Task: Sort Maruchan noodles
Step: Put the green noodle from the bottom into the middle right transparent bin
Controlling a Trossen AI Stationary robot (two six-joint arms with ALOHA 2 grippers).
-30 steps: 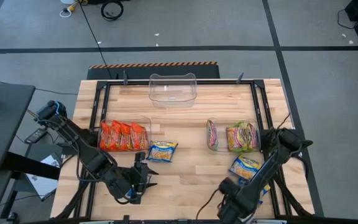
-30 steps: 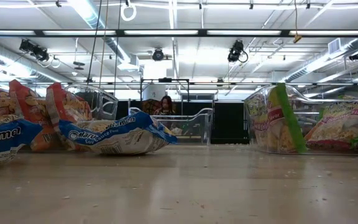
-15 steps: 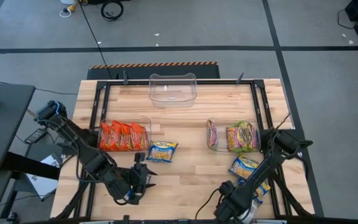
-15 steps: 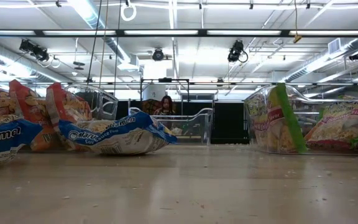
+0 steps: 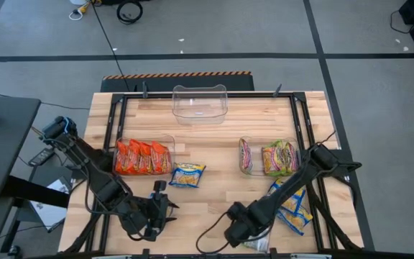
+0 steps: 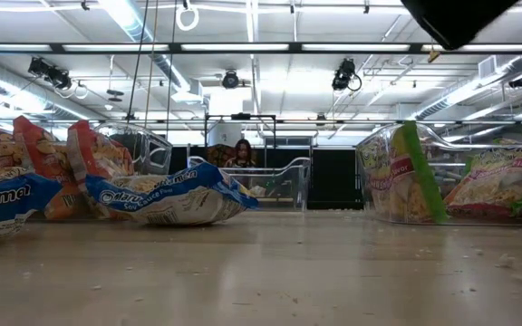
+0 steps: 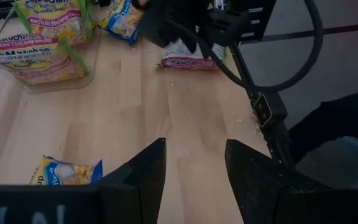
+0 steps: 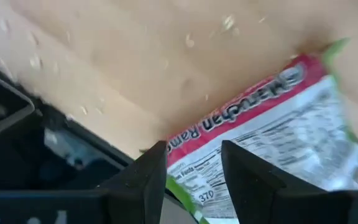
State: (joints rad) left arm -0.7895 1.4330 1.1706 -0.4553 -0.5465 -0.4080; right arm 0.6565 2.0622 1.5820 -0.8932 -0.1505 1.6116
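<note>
Right claw [image 5: 241,234] low at the bench's near edge, fingers [image 8: 247,180] parted, straddling the end of a silver-white packet [image 8: 278,149] with pink and green print, not visibly pinching it. Same packet lying flat at the bench [image 5: 214,155] edge under the claw. Just beside the right arm, blue-and-yellow packets [image 5: 287,203] loose on the wood. Beyond them a clear bin on the right [image 5: 244,141] holding upright green-and-pink packets.

Left claw [image 5: 157,208] hovering near the front-left corner, fingers [image 7: 145,180] spread apart, nothing between them. Close ahead of it, one blue-and-yellow packet [image 5: 187,175] flat on the bench, just beside a clear bin on the left [image 5: 171,138]. Inside that bin a row of orange-red packets [image 5: 142,157] standing on edge, packed side by side.

Farther off, at the back middle of the bench, a third clear bin [image 5: 200,102], with no packets in it.
</note>
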